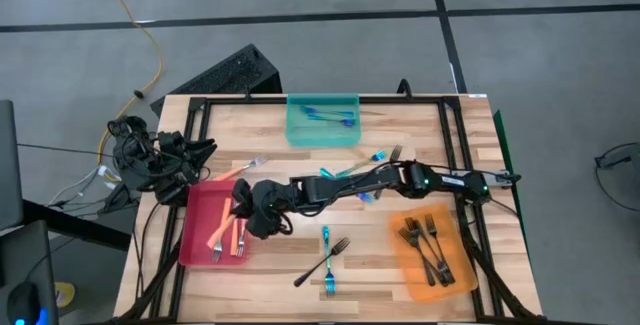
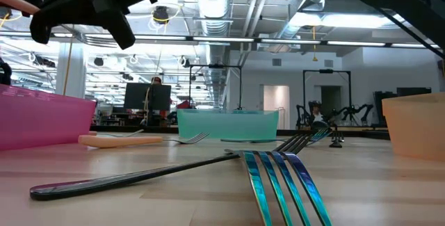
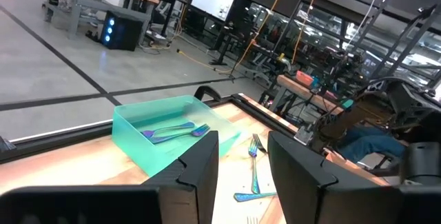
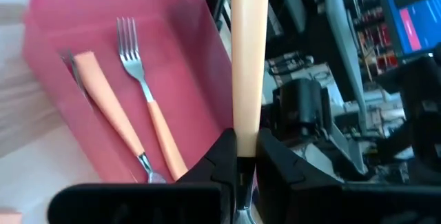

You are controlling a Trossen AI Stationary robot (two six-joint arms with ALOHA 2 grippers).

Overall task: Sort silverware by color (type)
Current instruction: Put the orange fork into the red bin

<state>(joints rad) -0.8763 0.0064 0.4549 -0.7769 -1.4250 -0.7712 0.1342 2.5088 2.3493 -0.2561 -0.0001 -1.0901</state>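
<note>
**Three trays, one fork in mid-air**

Three forks lie nearest on the wood: a blue fork (image 1: pixel 327 261) crossed by a dark fork (image 1: pixel 322 263), with an orange fork (image 1: pixel 240 169) farther off beside the red tray (image 1: pixel 192 227). Above that tray the right gripper (image 4: pixel 238 163) is clamped on an orange-handled fork (image 4: pixel 247 52), held by one end with the handle sticking far out. That long overhang is my worry: released from this height it may tip, bounce off the wall or land across the rim. Inside the red tray lie three orange forks (image 4: pixel 148 100). The orange tray (image 1: pixel 410 263) holds about four dark ones. Beyond the arm sit roughly three more loose forks (image 1: pixel 375 157). Farthest, the teal tray (image 3: pixel 141 138) holds two blue forks (image 3: pixel 172 131). The left gripper (image 3: pixel 242 162) waits at the table's side, fingers apart.
</note>
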